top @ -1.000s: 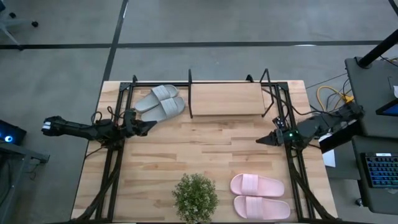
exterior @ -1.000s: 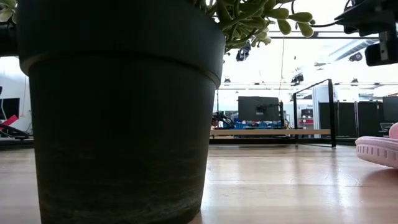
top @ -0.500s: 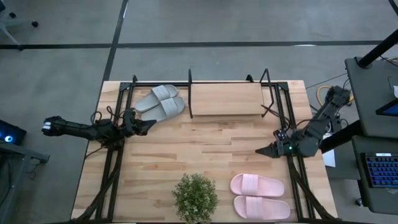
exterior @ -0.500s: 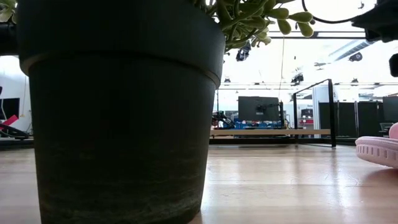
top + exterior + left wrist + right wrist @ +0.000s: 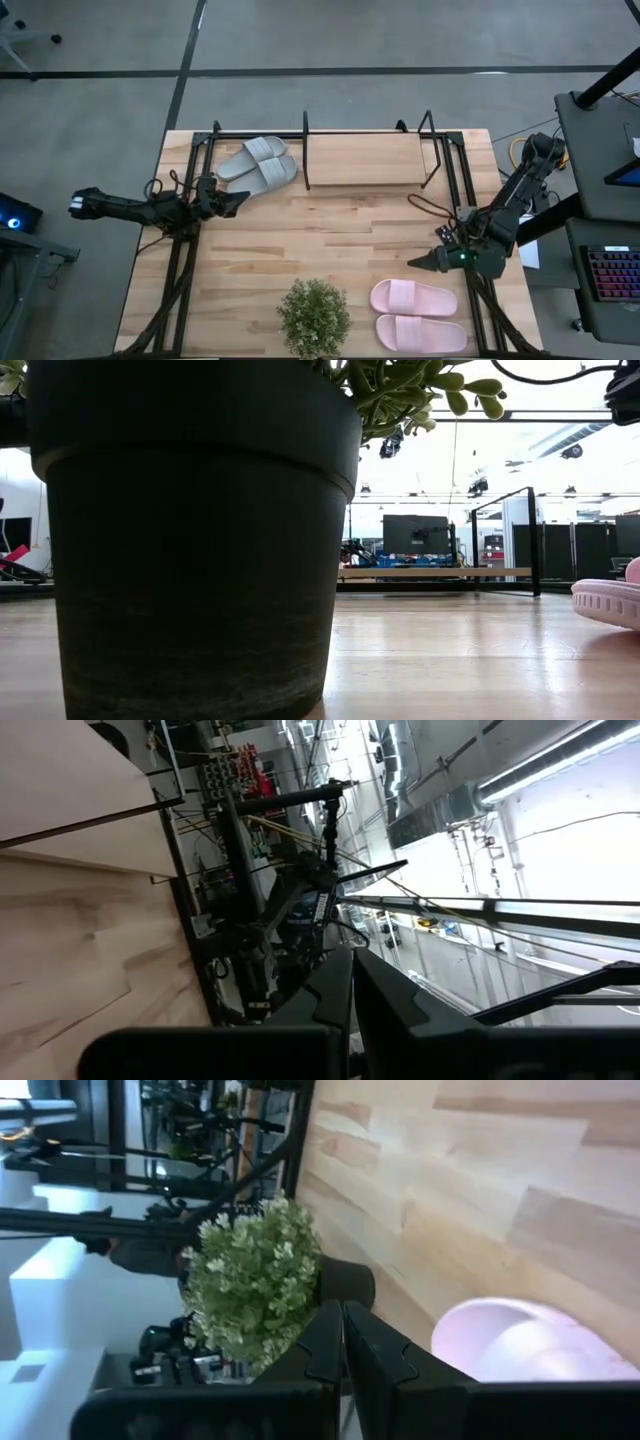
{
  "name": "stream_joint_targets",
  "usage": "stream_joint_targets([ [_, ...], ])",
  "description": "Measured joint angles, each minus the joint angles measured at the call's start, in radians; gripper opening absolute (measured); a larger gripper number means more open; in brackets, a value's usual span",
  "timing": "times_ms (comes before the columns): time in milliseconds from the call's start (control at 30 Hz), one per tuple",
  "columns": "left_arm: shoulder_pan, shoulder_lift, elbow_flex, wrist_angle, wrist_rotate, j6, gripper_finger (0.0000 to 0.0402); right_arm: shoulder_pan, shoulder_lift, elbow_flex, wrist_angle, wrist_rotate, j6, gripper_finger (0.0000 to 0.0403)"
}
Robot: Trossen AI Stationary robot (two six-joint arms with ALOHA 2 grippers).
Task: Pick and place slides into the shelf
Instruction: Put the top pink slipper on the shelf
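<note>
Right gripper: you have moved it toward the pink slides, fingers pressed together, empty.
Left gripper: unmoved beside the grey slides, also closed.
Shelf: empty; grey pair on the table to its left.

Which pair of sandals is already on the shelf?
Neither; the grey pair is on the table, left of the shelf. The pink pair is on the table, beside the plant.

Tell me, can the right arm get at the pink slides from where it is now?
Probably yes. The right gripper, shut, hangs just beyond the pink slides toward the shelf, with bare tabletop between. The potted plant stands off to their side, clear of that path. The jaws must open first.
</note>
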Motion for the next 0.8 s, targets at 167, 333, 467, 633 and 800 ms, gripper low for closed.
stream_joint_targets([
  [167,0.0,-0.009,0.0,-0.001,0.0,0.0,0.0,0.032,0.088,0.024,-0.004,-0.001,0.07,0.0009],
  [333,0.0,-0.009,0.0,0.0,0.005,0.004,0.0,0.079,0.155,0.049,-0.031,-0.002,0.142,0.0009],
  [467,0.0,-0.008,0.0,0.0,0.009,0.005,0.0,0.122,0.195,0.075,-0.12,-0.008,0.248,0.0009],
  [633,0.0,-0.008,0.0,0.0,0.009,0.009,0.0,0.165,0.238,0.128,-0.219,-0.011,0.335,0.0009],
  [800,0.0,-0.007,0.0,0.0,0.01,0.021,0.0,0.192,0.283,0.177,-0.291,-0.072,0.374,0.0009],
])
